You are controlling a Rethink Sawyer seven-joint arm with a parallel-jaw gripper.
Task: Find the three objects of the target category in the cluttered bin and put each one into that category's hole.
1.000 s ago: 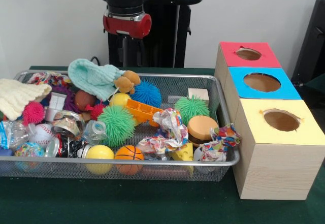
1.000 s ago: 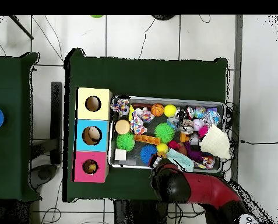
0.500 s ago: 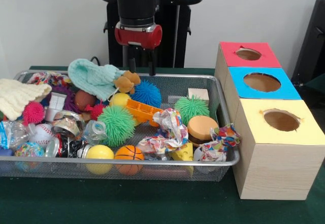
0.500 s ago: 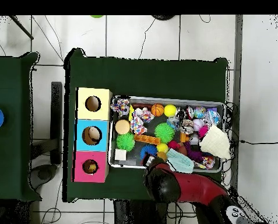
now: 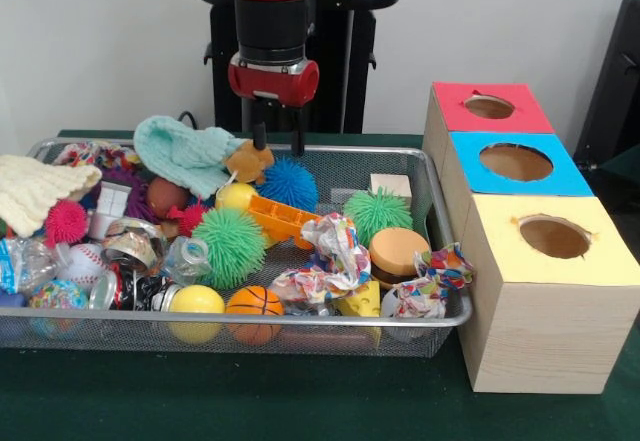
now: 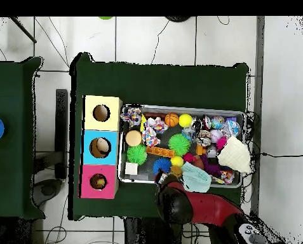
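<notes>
We have the gripper [image 5: 278, 144] open and empty, fingers spread, hovering above the blue spiky ball [image 5: 289, 182] at the far side of the wire bin [image 5: 441, 229]. We should drop straight, straddling it, clear of the brown plush [image 5: 246, 161] just beside.

1. The red and black arm [image 5: 272, 21] is held vertical, coming straight down.
2. The gripper [image 5: 278, 143] is pointed downward.
3. Its two dark fingers [image 5: 259, 133] are spread apart, with nothing held between them.

Green table [image 5: 300, 401]; bin [image 5: 440, 316]; box [image 5: 540, 331]
</notes>
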